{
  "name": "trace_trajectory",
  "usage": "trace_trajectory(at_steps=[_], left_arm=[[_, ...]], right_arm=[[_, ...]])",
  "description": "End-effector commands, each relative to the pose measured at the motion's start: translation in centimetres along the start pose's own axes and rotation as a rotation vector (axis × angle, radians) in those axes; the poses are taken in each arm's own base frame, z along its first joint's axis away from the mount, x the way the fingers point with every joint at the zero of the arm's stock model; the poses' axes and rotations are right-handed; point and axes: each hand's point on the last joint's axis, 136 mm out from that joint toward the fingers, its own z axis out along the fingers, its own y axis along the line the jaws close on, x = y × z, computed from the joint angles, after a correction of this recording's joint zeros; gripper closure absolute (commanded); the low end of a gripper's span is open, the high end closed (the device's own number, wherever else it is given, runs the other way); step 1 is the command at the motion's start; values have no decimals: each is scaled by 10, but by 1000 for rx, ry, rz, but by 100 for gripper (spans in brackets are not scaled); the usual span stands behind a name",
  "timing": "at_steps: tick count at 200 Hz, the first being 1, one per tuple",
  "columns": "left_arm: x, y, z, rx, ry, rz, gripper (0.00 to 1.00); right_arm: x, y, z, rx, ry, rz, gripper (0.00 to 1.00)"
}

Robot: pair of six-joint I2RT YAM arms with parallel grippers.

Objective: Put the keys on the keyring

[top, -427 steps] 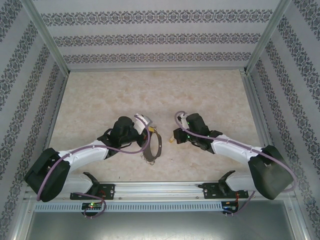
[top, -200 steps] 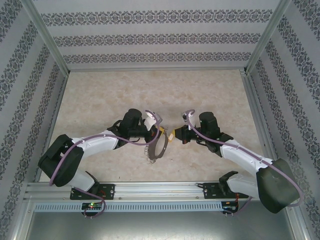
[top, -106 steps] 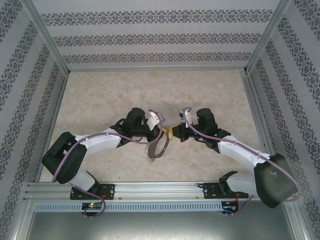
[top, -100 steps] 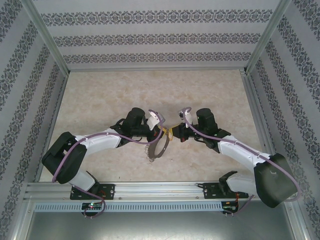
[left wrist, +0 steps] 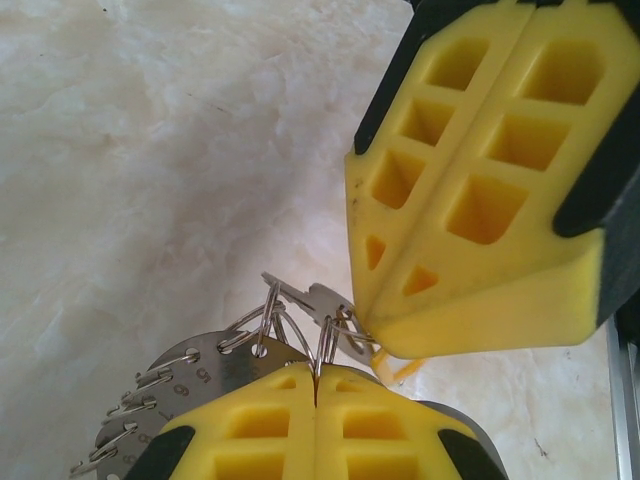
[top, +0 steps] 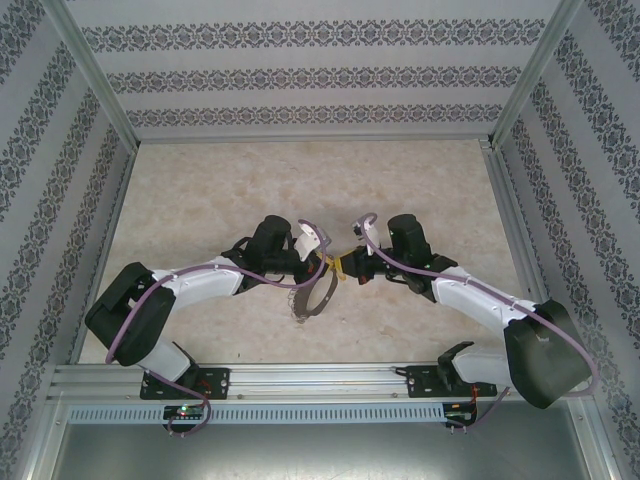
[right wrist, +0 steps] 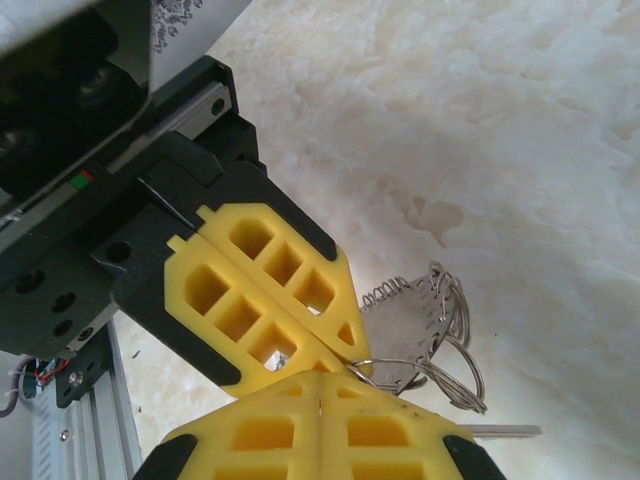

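Note:
The keyring (top: 314, 296) is a thin grey hoop hanging below my left gripper (top: 319, 262), which is shut on its rim. In the left wrist view my left gripper (left wrist: 316, 376) pinches a wire loop next to the numbered grey plate (left wrist: 195, 368). The key (top: 338, 266) is held in my shut right gripper (top: 347, 266), pressed against the hoop. Its silvery end (left wrist: 303, 294) threads through the wire loops, and the yellow-gold part (left wrist: 406, 369) hangs under the right fingers (left wrist: 480, 200). In the right wrist view my right gripper (right wrist: 320, 388) meets the left fingers (right wrist: 262, 300) tip to tip beside the keyring (right wrist: 412, 325).
Both arms meet over the middle of the pale marbled table (top: 200, 190). Patterned walls (top: 300, 80) close in the back and sides. An aluminium rail (top: 320, 378) with the arm bases runs along the near edge.
Both grippers have closed in on each other. The right one has moved left with the key until its fingertips touch the left gripper and the hoop.

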Motion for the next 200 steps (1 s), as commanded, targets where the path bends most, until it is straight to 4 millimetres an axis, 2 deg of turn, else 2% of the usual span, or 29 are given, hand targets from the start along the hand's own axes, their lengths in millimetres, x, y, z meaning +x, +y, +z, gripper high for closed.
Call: trace_trajectory(at_steps=[1,62,91,142,170,200], left_arm=[[-14,-10,2,37,-19,43,100],[-17,-10,1,29,-29,52,100],[-16,-10,0,24,-30,52,100],[-16,-9,-2,16,-39,55,100],[-17,-11,-4,17,-48,59,100],[-19,-11,-5,14,-52,58,100]], right_arm=[[-11,15,1,-59,-10,-52,100],[-7,14,5,-71,9,-36,100],[-2,4,5,-32,3,-18,100],[-3,-21,-10,75,-54,21,100],[-1,-29,-13,110,-59,32,100],[0,-29,-12,106,-62,38,100]])
